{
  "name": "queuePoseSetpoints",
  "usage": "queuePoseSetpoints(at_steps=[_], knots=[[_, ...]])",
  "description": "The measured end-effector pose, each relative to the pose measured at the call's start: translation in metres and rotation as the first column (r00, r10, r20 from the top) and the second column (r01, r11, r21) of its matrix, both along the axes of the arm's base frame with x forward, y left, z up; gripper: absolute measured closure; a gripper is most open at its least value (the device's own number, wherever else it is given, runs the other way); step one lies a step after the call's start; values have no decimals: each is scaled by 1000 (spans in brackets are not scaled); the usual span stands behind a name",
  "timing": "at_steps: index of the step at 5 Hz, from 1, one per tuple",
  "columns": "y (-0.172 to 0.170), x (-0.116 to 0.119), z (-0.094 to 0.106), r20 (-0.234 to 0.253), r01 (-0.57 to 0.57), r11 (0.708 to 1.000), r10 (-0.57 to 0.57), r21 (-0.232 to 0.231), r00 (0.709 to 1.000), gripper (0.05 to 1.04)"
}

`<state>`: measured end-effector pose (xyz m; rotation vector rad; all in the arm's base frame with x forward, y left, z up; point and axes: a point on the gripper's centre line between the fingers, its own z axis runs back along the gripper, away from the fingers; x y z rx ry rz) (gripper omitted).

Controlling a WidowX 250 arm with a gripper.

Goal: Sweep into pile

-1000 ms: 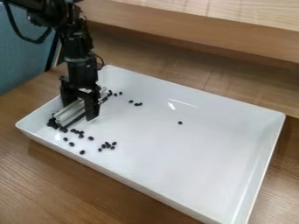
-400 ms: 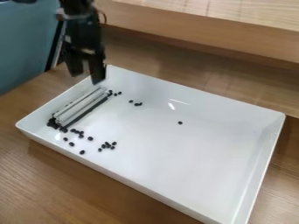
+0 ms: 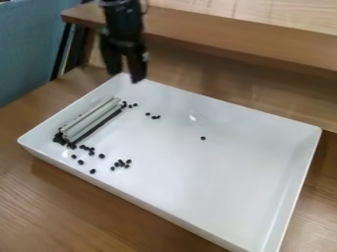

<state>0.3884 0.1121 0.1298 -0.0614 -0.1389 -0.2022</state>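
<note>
Grey ridged bar (image 3: 92, 119) lying in a white tray (image 3: 217, 182), with black beans (image 3: 121, 163) around.
Set lengthwise beside the tray's left wall in the view, black strip along its inner side; at the bar's near end, a dense clump of beans, and at its far end, a smaller cluster. Farther in from the near end, loose beans and a small group toward the near wall; beyond the far end, a little group well apart from the bar, then a single bean near the middle of the floor. At the far left corner, raised and apart from the bar, the black gripper (image 3: 126, 75), fingers spread with a gap between. Under the tray, a wooden table (image 3: 59, 202); behind, a wooden ledge (image 3: 217, 39); at upper left, a blue-green surface (image 3: 29, 49).
</note>
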Motion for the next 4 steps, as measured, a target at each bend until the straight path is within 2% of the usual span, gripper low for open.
queuePoseSetpoints(at_steps=[2,3,4], knots=[[-62,2,6,17,143,989,-143,-35,990,82],[-85,1,-1,9,187,981,-186,-54,982,82],[-90,-1,-4,-1,196,979,-197,-56,980,82]])
